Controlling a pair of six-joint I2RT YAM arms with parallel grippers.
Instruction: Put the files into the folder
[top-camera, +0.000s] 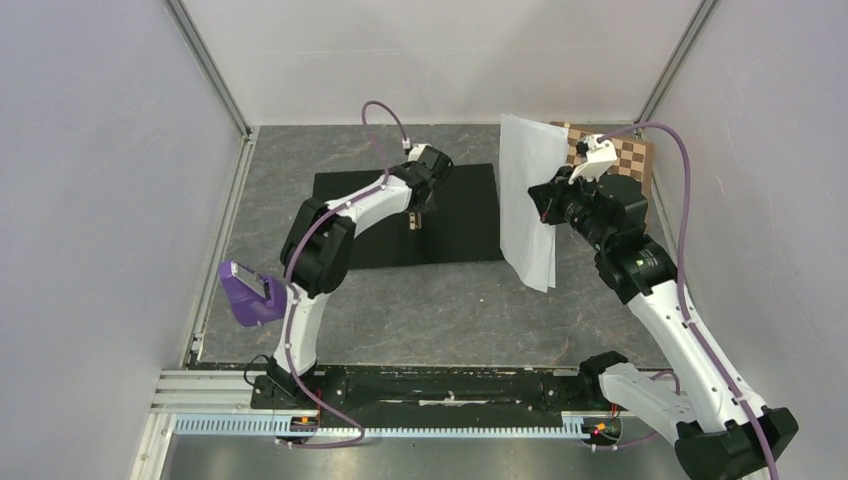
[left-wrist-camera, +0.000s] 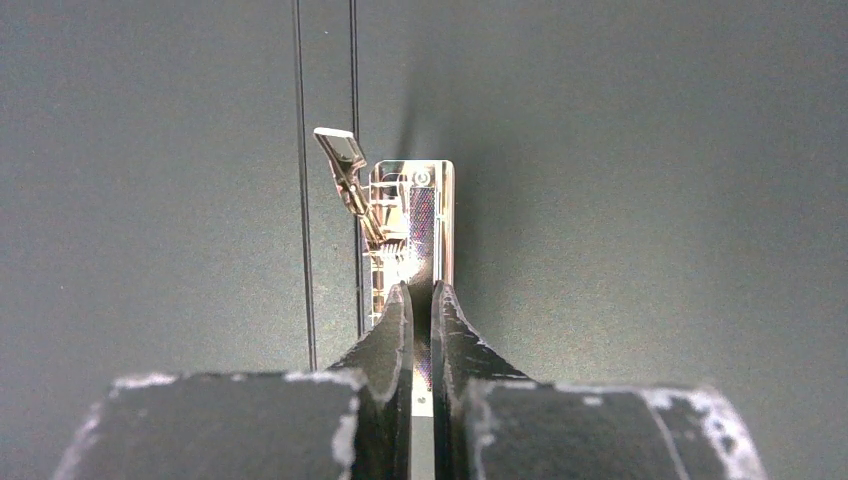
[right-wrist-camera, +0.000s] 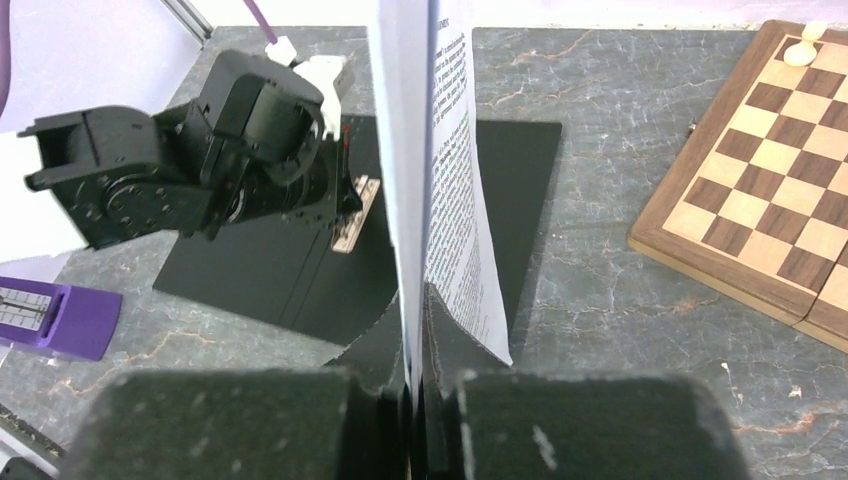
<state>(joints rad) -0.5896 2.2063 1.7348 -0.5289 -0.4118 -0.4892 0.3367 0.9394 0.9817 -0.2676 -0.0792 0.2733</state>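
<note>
Right jaws pinching files (right-wrist-camera: 400, 150), left jaws gripping clip (left-wrist-camera: 415, 225)

White files (top-camera: 527, 200), black folder (top-camera: 460, 215), brown-checked chessboard (top-camera: 632, 156), grey-veined table (top-camera: 450, 300).

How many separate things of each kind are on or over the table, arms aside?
folder: 1
papers: 1 bundle, sheets not countable
chessboard: 1
white chess piece: 1
purple device: 1
Total: 5
</note>
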